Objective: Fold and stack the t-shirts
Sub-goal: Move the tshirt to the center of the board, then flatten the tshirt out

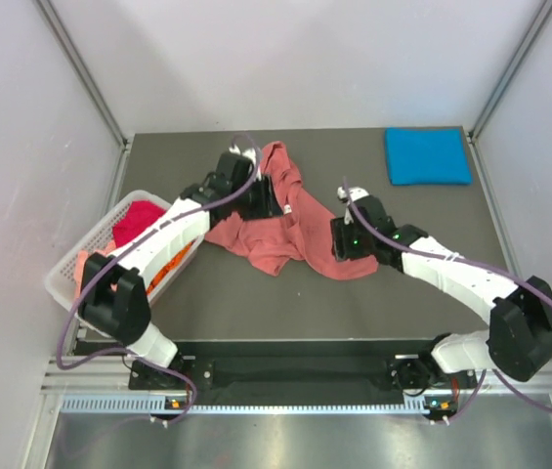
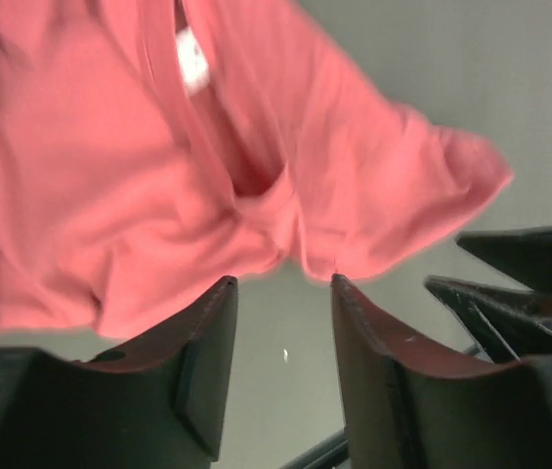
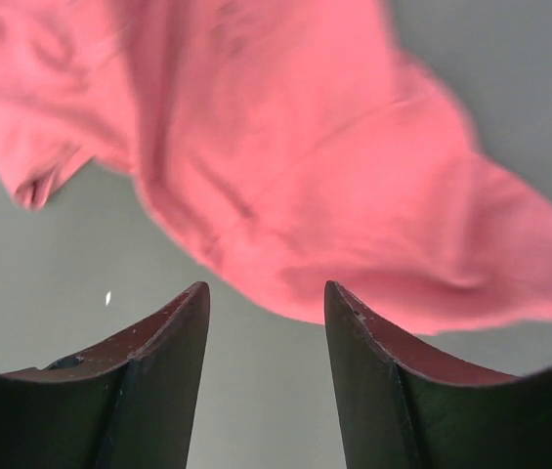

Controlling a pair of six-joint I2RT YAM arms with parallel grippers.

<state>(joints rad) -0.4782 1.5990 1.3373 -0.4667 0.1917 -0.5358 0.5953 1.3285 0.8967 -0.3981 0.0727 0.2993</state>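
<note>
Both grippers stand with their jaws partly apart and nothing between them. In the left wrist view the left gripper (image 2: 283,283) shows bare grey table in the gap between its dark fingers (image 2: 202,352), and the hem of the salmon-pink t-shirt (image 2: 158,176) hangs just beyond the tips, slightly blurred. A small white label (image 2: 192,59) sits at its neckline. In the right wrist view the right gripper (image 3: 266,288) is open by much the same amount, with a rounded fold of the same shirt (image 3: 334,176) just past its fingertips and not pinched by them.

From above, the left gripper (image 1: 259,200) is over the shirt's left side and the right gripper (image 1: 344,244) is at its right side. The salmon-pink t-shirt (image 1: 276,234) lies crumpled and unfolded on the table (image 1: 256,303), around the middle and reaching towards the far edge, between the two arms.

A bright blue t-shirt (image 1: 428,155) lies folded into a neat rectangle in the far right corner, well apart from the salmon one. At the left edge, a white slatted basket (image 1: 65,269) overhangs the table a little. It holds a magenta t-shirt (image 1: 139,220) at its far end and some orange cloth (image 1: 170,264) partly hidden under the left arm.
</note>
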